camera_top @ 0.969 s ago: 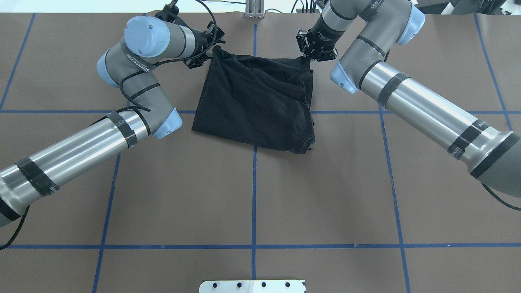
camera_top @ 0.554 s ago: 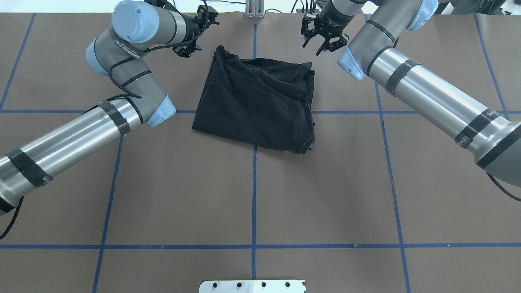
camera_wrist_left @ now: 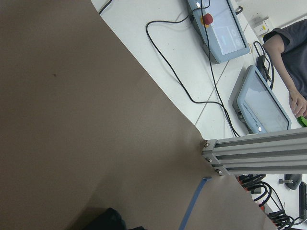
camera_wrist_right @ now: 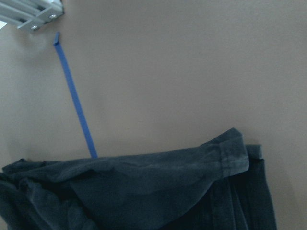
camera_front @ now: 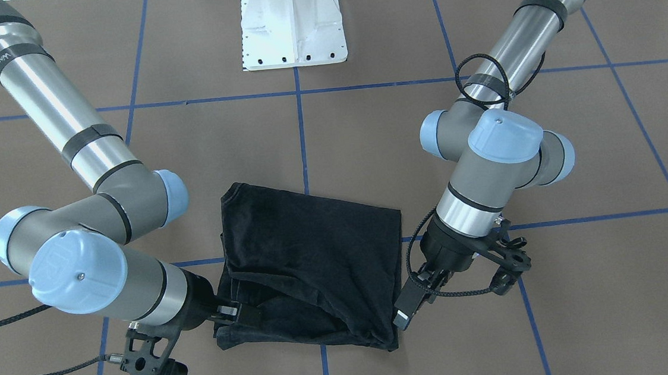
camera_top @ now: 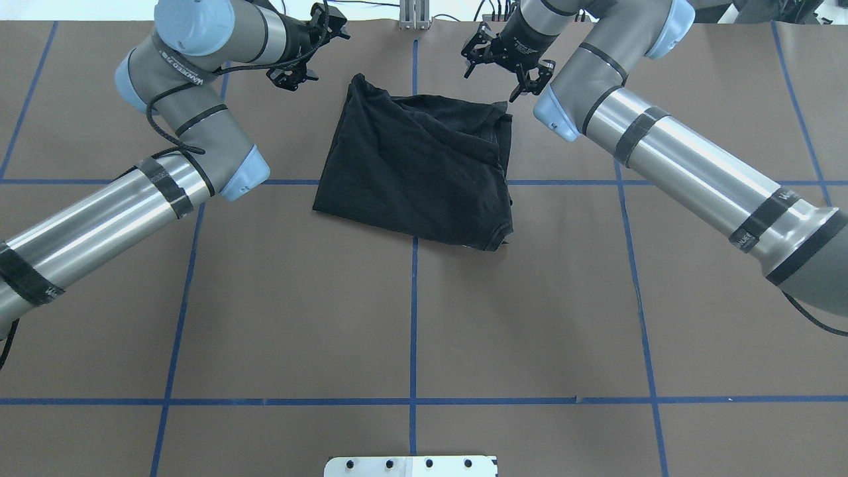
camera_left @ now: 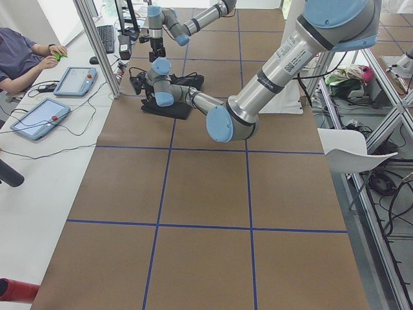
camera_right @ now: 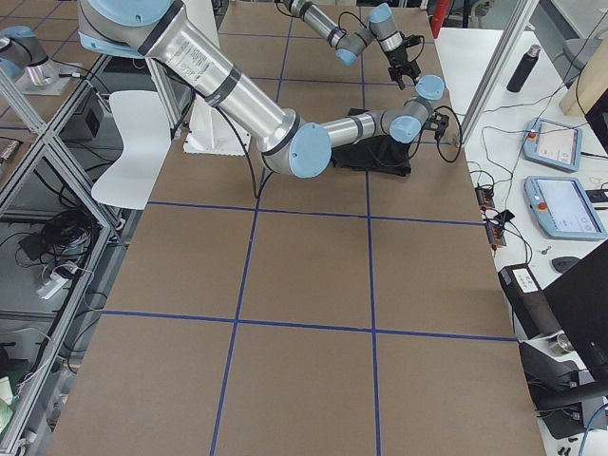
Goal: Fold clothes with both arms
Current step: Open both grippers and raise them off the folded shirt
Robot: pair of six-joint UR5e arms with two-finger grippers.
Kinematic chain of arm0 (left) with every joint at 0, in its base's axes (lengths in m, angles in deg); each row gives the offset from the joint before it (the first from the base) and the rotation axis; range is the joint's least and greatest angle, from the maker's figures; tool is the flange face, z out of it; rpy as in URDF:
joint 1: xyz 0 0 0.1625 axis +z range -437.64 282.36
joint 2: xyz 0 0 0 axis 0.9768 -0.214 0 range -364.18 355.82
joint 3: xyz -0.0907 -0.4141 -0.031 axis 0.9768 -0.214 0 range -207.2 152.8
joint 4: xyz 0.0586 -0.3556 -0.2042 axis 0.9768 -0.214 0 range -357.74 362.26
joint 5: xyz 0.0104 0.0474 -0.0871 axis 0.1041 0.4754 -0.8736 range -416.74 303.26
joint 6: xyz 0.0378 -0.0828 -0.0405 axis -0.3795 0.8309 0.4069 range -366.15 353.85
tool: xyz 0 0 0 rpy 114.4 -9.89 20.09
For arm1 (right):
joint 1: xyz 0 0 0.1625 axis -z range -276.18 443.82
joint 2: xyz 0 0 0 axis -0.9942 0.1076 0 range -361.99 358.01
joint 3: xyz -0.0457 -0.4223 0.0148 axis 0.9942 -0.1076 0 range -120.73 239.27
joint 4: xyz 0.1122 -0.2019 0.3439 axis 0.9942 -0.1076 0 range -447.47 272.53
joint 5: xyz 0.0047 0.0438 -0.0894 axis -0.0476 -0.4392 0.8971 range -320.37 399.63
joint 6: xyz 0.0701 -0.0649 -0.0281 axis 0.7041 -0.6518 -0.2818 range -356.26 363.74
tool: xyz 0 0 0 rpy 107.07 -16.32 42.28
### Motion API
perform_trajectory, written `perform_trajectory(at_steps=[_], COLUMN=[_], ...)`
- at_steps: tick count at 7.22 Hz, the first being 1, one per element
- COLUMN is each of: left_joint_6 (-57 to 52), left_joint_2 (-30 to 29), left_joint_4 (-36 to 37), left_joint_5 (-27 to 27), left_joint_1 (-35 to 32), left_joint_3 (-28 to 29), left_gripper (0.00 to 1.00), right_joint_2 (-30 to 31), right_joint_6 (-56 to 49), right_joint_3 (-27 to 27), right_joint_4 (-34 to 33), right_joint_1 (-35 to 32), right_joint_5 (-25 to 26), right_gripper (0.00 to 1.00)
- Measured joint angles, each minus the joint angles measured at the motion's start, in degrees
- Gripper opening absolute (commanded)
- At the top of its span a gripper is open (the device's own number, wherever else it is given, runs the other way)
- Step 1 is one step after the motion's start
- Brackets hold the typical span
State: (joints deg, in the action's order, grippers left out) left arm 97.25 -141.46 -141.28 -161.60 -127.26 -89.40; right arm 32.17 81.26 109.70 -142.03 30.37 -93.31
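Note:
The black T-shirt [camera_top: 414, 165] lies folded, plain side up, in a rough square on the brown table, just beyond its middle. It also shows in the front view [camera_front: 310, 261] and the right wrist view [camera_wrist_right: 168, 191]. My left gripper [camera_top: 311, 48] hovers off the shirt's far left corner and looks open and empty; in the front view [camera_front: 406, 307] it is beside that corner. My right gripper [camera_top: 500, 73] hovers above the far right corner with its fingers spread and holds nothing; it shows in the front view too [camera_front: 233, 311]. Neither touches the cloth.
An aluminium post [camera_top: 414, 13] stands at the table's far edge behind the shirt. The white pedestal base [camera_front: 292, 30] is at the near edge. Control tablets [camera_left: 74, 81] and a seated operator are on the white bench beyond. Blue tape lines grid the table.
One second ago the right gripper pinched the shirt's far right corner and the left was half open beside the far left corner. They have opened, risen and drawn back toward the far edge. The shirt lies still.

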Motion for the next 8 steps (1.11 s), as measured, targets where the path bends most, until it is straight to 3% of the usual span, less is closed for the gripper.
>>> perform_trajectory(at_steps=[3, 6, 8], left_joint_6=[-2.4, -2.5, -2.5], left_joint_2=[4.5, 5.0, 5.0], left_joint_4=[0.9, 1.9, 1.9], left_joint_5=[-0.7, -0.3, -0.3], left_joint_1=[-0.1, -0.1, -0.1], left_joint_3=[-7.5, -9.6, -9.7], left_gripper=[1.00, 1.00, 1.00], right_joint_2=[2.7, 6.4, 7.5], right_joint_6=[-5.2, -23.9, -27.8], right_joint_3=[6.4, 6.9, 7.4], right_joint_4=[0.0, 0.0, 0.1], right_joint_1=[3.3, 3.9, 3.9], right_joint_5=[2.3, 5.4, 5.3], right_gripper=[0.97, 0.92, 0.54])
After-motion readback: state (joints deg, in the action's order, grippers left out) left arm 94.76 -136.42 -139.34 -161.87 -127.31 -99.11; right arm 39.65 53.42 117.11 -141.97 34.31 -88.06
